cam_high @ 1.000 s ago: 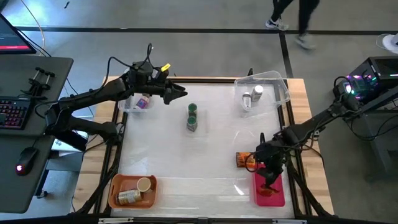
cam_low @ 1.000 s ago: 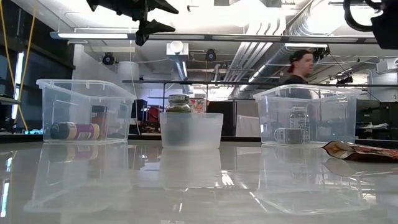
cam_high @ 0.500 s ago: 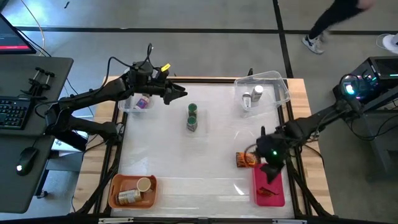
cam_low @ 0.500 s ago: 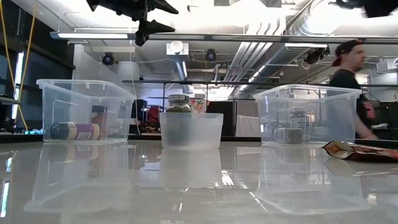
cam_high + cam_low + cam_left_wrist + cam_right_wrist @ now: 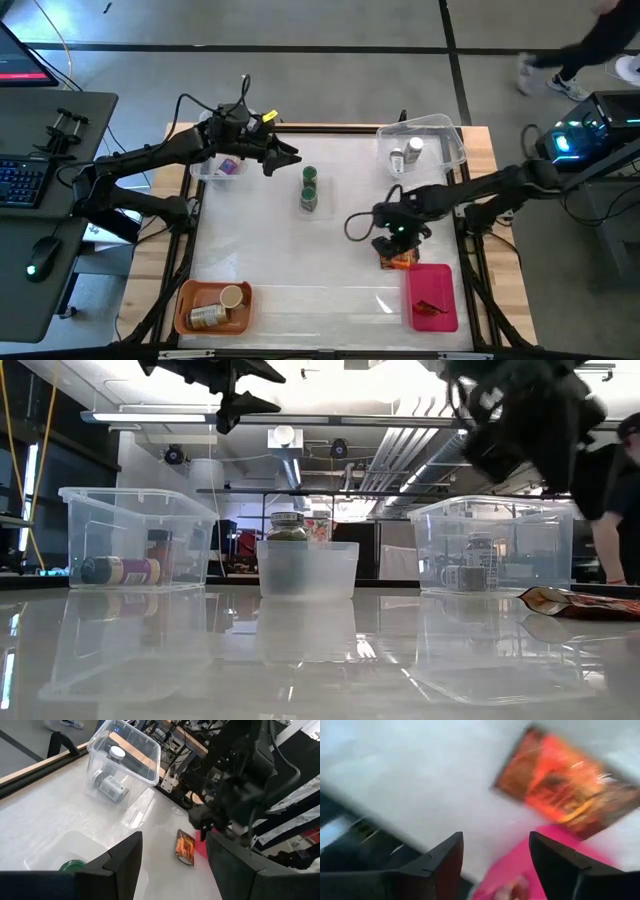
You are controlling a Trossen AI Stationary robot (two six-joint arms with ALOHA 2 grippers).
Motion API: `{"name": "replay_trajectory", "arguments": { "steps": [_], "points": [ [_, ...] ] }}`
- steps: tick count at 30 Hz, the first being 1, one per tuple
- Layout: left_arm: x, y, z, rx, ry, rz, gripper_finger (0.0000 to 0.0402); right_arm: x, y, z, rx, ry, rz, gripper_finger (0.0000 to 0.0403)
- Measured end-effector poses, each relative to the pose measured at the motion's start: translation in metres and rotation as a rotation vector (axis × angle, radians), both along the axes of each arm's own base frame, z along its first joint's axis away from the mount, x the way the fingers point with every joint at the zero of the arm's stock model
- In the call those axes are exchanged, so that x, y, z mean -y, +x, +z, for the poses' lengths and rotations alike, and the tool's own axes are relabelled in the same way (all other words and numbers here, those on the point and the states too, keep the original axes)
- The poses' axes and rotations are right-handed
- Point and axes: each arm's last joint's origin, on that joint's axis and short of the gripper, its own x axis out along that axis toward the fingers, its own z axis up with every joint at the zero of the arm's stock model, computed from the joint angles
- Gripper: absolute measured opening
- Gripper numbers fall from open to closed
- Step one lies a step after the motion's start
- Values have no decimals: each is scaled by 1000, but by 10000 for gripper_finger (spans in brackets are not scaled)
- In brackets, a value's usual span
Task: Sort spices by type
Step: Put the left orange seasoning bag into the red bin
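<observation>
An orange-red foil packet (image 5: 398,258) lies flat on the table by the pink tray (image 5: 445,285); it also shows in the right wrist view (image 5: 565,790) and low view (image 5: 570,603). A second red packet (image 5: 428,308) lies in that tray. My right gripper (image 5: 389,240) hovers open just above and left of the table packet, touching nothing. My left gripper (image 5: 290,155) hangs open, high over the far left of the table. Green-lidded jars (image 5: 309,188) stand in a small clear tub at the middle.
A clear tub at the far left (image 5: 225,165) holds a jar lying down. Another tub at the far right (image 5: 425,145) holds white-lidded jars. An orange tray at the near left (image 5: 190,305) holds tan-lidded jars. A person walks beyond the far right edge (image 5: 590,40).
My right gripper has come down from over the pink tray and swung toward the table's left and far side, ending above the orange packet on the table. The red packet stays lying in the pink tray. The person behind the table has walked rightward.
</observation>
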Motion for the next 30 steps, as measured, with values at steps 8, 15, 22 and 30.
{"name": "replay_trajectory", "arguments": {
  "steps": [8, 15, 22, 30],
  "points": [
    [0, 0, -1, -6, 14, -5, 205, -3, 44, -15, -201, -237, -82, 191],
    [2, -3, -6, -64, 12, -52, 205, -8, 58, -48, -315, -173, -70, 186],
    [3, -5, -11, -114, 31, -69, 205, -9, 60, -61, -363, -176, -107, 182],
    [3, -4, -11, -110, 50, -74, 205, -10, 58, -64, -381, -197, -54, 75]
  ]
}}
